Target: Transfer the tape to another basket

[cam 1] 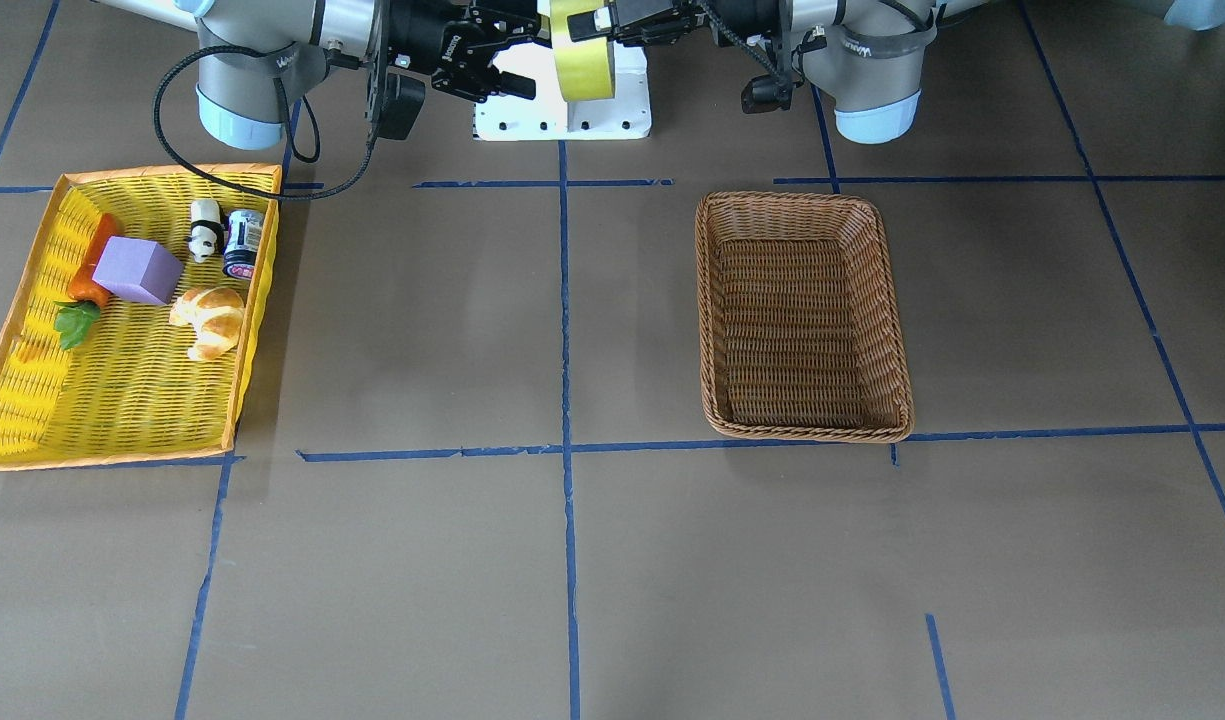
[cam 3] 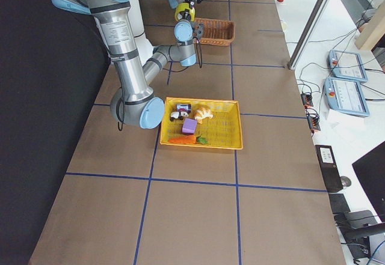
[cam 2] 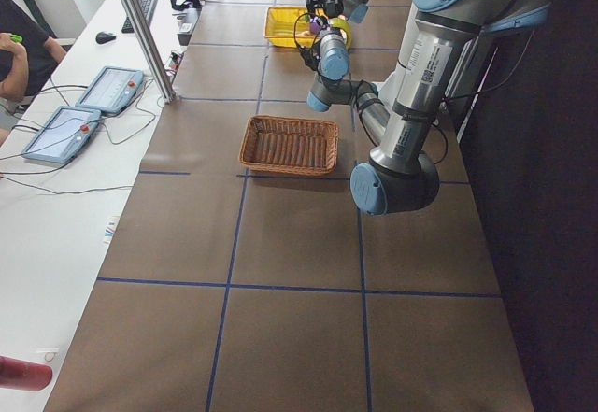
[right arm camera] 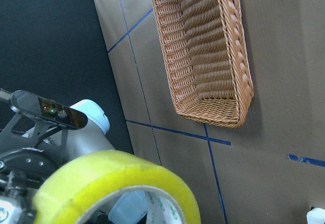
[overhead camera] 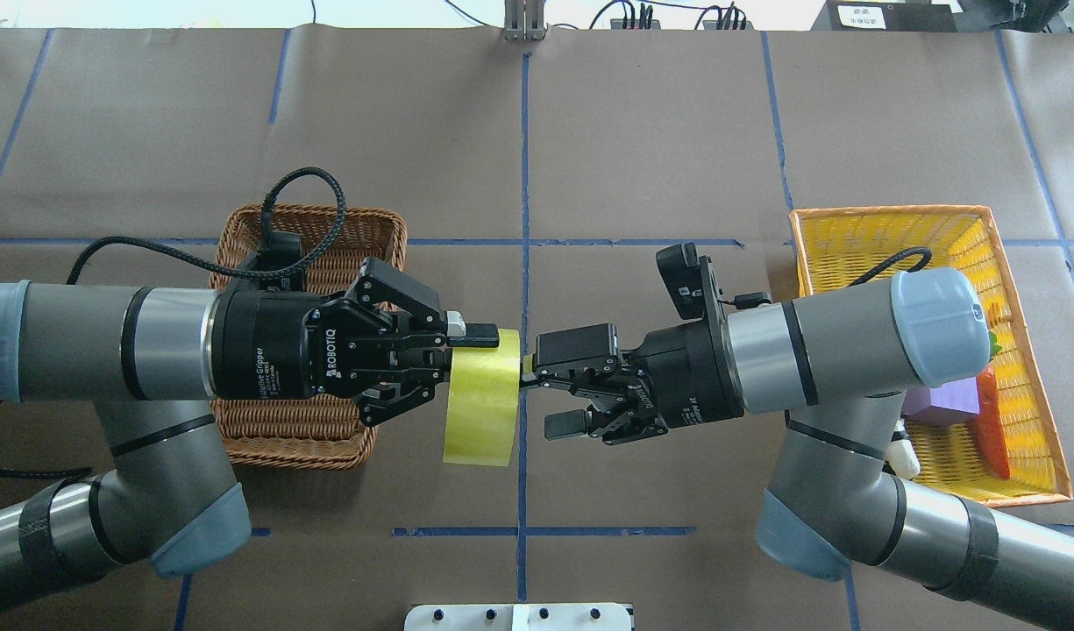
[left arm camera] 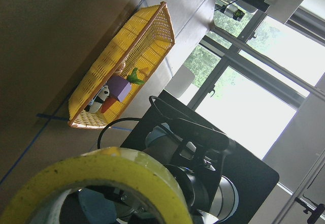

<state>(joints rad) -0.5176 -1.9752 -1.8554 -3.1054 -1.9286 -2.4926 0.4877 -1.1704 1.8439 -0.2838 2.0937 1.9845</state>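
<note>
The yellow tape roll [overhead camera: 482, 399] hangs on edge in the air between my two grippers, over the table's centre line near the robot base. My left gripper [overhead camera: 480, 346] is shut on the roll's wall, with one finger over the rim. My right gripper [overhead camera: 554, 386] is open just beside the roll's other side. In the front view the tape [cam 1: 582, 55] sits at the left gripper [cam 1: 597, 25], with the right gripper [cam 1: 522, 55] open beside it. Both wrist views show the roll close up [left arm camera: 117, 178] [right arm camera: 117, 178]. The brown wicker basket [cam 1: 717, 300] stands empty, partly under my left arm [overhead camera: 326, 223].
The yellow tray with orange rim [cam 1: 122, 400] holds a purple block [cam 1: 137, 270], a carrot [cam 1: 92, 265], a croissant [cam 1: 209, 318], a panda figure [cam 1: 204, 230] and a small can [cam 1: 243, 243]. The white robot base [cam 1: 562, 105] stands behind the tape. Blue tape lines cross the brown table.
</note>
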